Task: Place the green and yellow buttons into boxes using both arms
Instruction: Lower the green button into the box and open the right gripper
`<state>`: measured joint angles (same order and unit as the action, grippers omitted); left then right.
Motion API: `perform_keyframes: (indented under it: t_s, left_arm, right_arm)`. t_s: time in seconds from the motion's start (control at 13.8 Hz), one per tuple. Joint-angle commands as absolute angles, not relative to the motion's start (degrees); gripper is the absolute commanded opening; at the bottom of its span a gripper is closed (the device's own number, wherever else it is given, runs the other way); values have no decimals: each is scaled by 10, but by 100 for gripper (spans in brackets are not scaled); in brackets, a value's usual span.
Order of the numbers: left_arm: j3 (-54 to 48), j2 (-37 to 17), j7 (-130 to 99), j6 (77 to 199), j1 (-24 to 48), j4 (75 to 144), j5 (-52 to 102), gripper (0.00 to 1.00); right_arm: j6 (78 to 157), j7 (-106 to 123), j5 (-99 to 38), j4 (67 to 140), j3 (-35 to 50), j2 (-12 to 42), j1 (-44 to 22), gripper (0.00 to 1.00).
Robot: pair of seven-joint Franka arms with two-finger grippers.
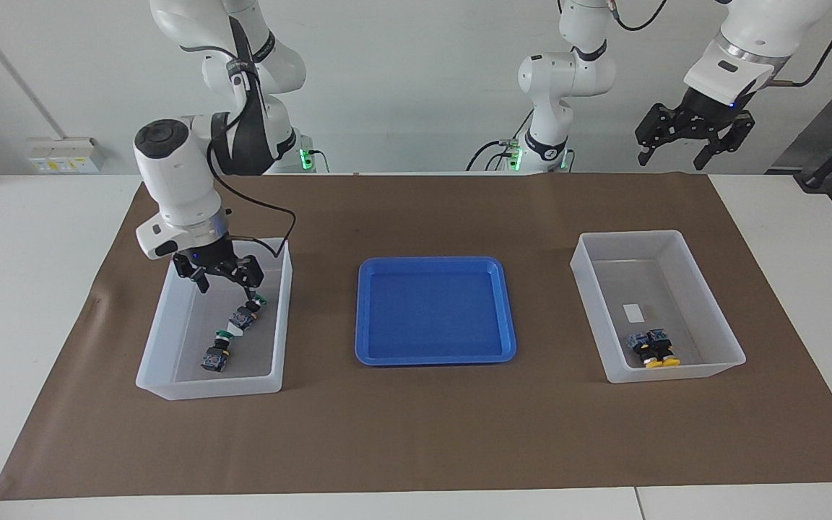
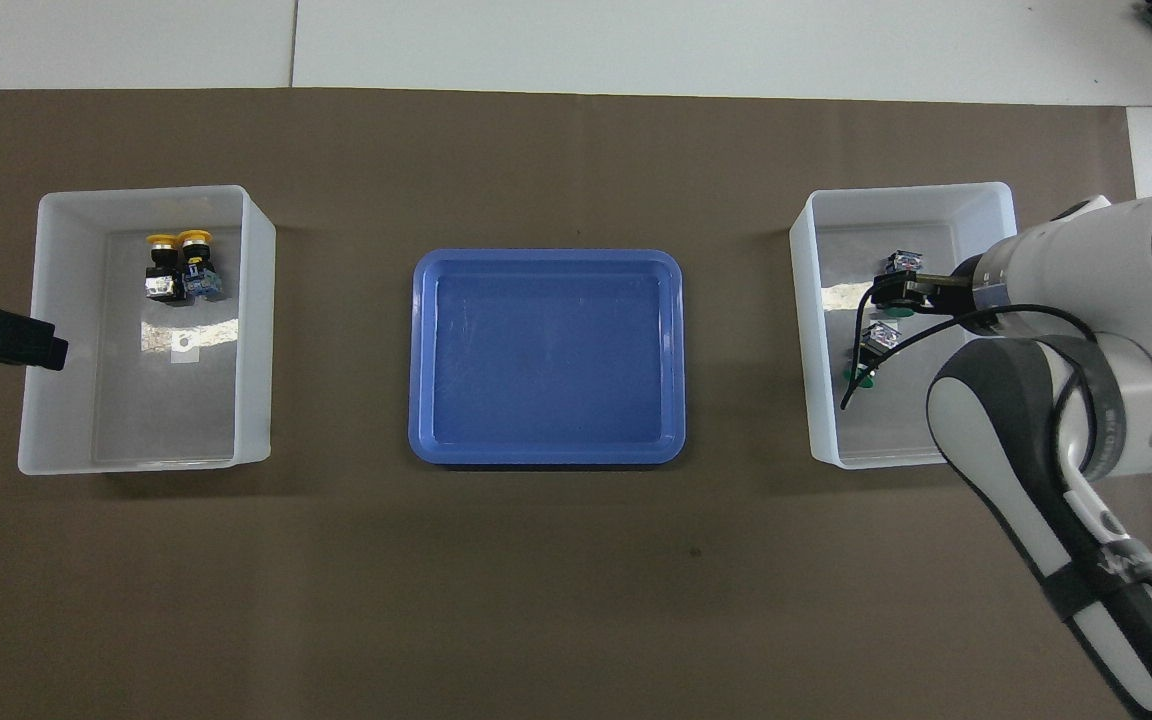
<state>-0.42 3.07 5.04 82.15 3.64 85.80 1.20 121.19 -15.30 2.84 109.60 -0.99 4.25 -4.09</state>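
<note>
Two green buttons (image 1: 246,314) (image 1: 215,355) lie in the box (image 1: 170,386) at the right arm's end of the table. They also show in the overhead view (image 2: 878,338) (image 2: 904,262). My right gripper (image 1: 224,283) is open, above this box, its fingertips well above the buttons. It also shows in the overhead view (image 2: 906,295). Two yellow buttons (image 1: 653,348) (image 2: 181,265) lie side by side in the other box (image 1: 676,374) (image 2: 256,330). My left gripper (image 1: 676,150) (image 2: 46,350) is open and empty, raised high by that box, waiting.
A shallow blue tray (image 1: 434,358) (image 2: 546,455) sits between the two boxes with nothing in it. A brown mat (image 1: 416,433) covers the white table under everything.
</note>
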Motion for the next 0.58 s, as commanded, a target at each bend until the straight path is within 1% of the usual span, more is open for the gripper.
perform_keyframes:
  t_s: [0.0, 0.07, 0.29, 0.44, 0.51]
  left_arm:
    - [4, 42, 55, 829, 41, 878, 3, 100]
    - [4, 45, 55, 829, 42, 882, 3, 100]
    - [4, 49, 57, 834, 42, 896, 3, 100]
    - [4, 50, 56, 833, 42, 897, 3, 100]
    - [4, 55, 57, 833, 43, 910, 3, 100]
  right_arm:
    - [1115, -131, 37, 1022, -4, 32, -31, 100]
    - [1087, -121, 36, 1003, -4, 25, -29, 100]
    - [1024, -113, 25, 977, -8, -10, -20, 100]
    - [970, -105, 24, 942, -8, -19, -16, 100]
    - [948, -100, 14, 927, -10, -20, -14, 100]
